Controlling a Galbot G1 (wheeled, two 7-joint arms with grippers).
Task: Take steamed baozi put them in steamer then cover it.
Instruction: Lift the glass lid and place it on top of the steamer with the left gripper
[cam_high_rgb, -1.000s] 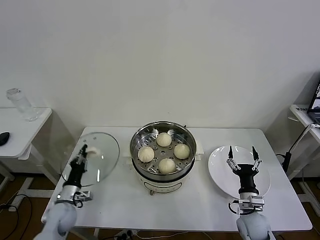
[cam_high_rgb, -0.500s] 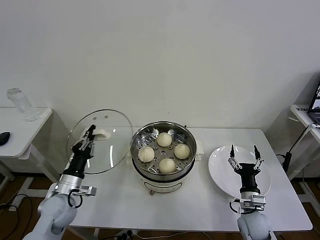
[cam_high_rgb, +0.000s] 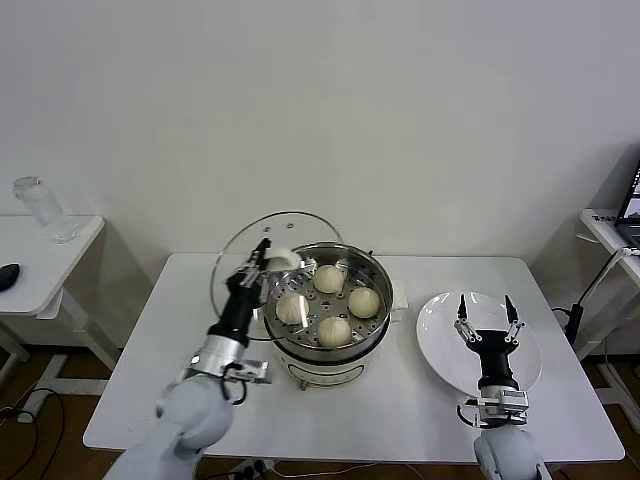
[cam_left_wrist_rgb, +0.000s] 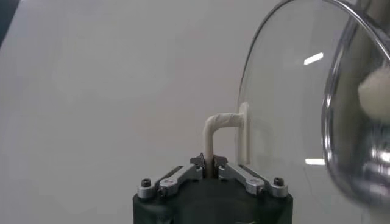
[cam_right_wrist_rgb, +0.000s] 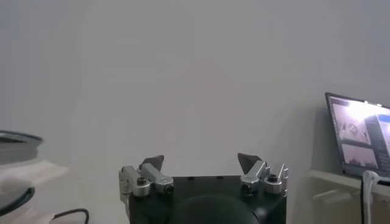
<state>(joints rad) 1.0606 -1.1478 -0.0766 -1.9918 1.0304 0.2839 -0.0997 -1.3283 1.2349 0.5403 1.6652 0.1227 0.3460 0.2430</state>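
While the cover hung at the steamer's left rim, these were the notes:

Surroundings: white desk (cam_high_rgb: 420, 400) carried the steamer (cam_high_rgb: 326, 290), with a white plate (cam_high_rgb: 440, 340) to its right; a side table (cam_high_rgb: 45, 260) at far left bore a clear jar (cam_high_rgb: 38, 208) and a dark object (cam_high_rgb: 8, 274); a laptop (cam_right_wrist_rgb: 359, 143) stood on a stand at far right.
Baozi: four steamed baozi (cam_high_rgb: 334, 330) sat inside the steamer basket, apart from each other.
Cover: cover (cam_high_rgb: 240, 270), tilted on edge, overlapped the steamer's left rim and partly screened the leftmost bun; its cream handle was visible in the left wrist view.
Left gripper: left gripper (cam_high_rgb: 258, 256) had its jaws clenched on the cover's handle.
Right gripper: right gripper (cam_high_rgb: 486, 318) stood above the plate, jaws spread wide, nothing between them.
Change: a second earlier the cover hung well left of the steamer, over the desk's left part; it had since travelled right to the rim. Right arm unchanged.
Writing: none readable; the laptop screen was too small to tell.
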